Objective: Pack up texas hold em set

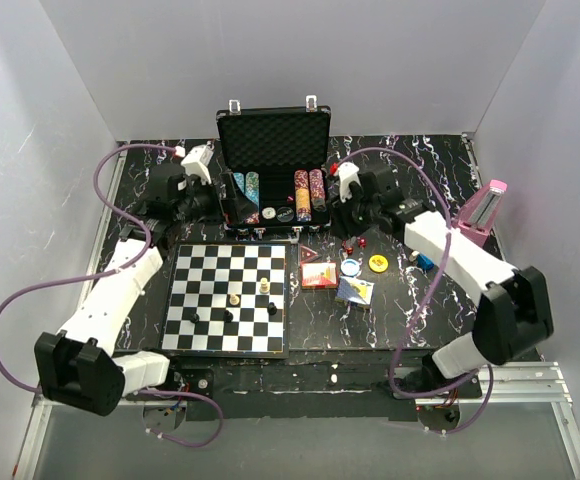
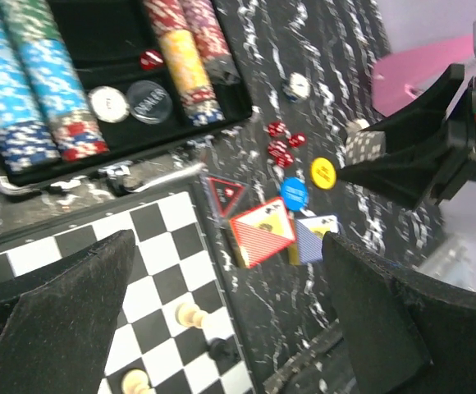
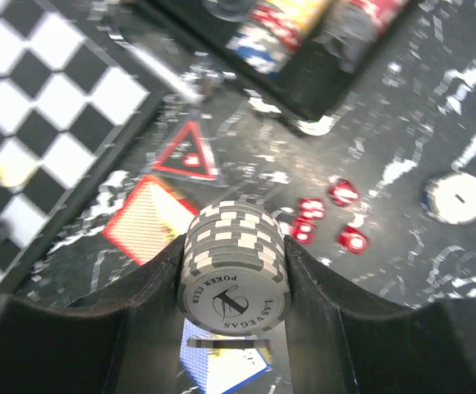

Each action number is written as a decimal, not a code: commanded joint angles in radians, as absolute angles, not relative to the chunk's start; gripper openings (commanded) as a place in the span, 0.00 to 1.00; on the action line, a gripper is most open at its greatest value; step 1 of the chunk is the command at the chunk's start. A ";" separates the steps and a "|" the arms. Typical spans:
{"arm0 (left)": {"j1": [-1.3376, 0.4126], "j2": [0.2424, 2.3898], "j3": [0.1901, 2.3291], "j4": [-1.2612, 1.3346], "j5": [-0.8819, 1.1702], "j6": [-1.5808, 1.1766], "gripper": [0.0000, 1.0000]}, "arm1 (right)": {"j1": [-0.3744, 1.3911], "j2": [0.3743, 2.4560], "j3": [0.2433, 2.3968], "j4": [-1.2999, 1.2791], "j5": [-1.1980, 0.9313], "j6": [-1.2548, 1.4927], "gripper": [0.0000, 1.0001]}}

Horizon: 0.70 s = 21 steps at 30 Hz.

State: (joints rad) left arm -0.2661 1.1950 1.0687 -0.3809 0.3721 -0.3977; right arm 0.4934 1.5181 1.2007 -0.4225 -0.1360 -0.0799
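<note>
The black briefcase (image 1: 273, 135) stands open at the back centre, with coloured chip rows (image 1: 275, 195) lying in its tray. My right gripper (image 3: 234, 246) is shut on a grey poker chip stack (image 3: 234, 267), held above the table just right of the case. Below it lie red dice (image 3: 328, 217), a red card deck (image 3: 148, 217) and a blue card deck (image 3: 221, 365). My left gripper (image 2: 230, 304) hangs open and empty over the open case's left part. In its view are the case tray (image 2: 230, 107), a blue button (image 2: 294, 193) and a yellow button (image 2: 323, 171).
A chessboard (image 1: 228, 298) with a few pieces lies at the front centre. A pink metronome (image 1: 482, 212) stands at the right wall. A red triangle card (image 3: 187, 152) lies beside the board, and a single white-and-blue chip (image 3: 455, 197) lies to the right.
</note>
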 commanded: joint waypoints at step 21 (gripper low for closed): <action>-0.359 1.408 1.167 -0.370 0.572 -0.503 0.98 | 0.615 1.498 1.258 -0.477 -0.122 0.044 0.01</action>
State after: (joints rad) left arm -0.3614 1.4090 1.1252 -0.3008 0.6724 -0.5346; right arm 0.6140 1.4185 1.1625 -0.3832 -0.2417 -0.0517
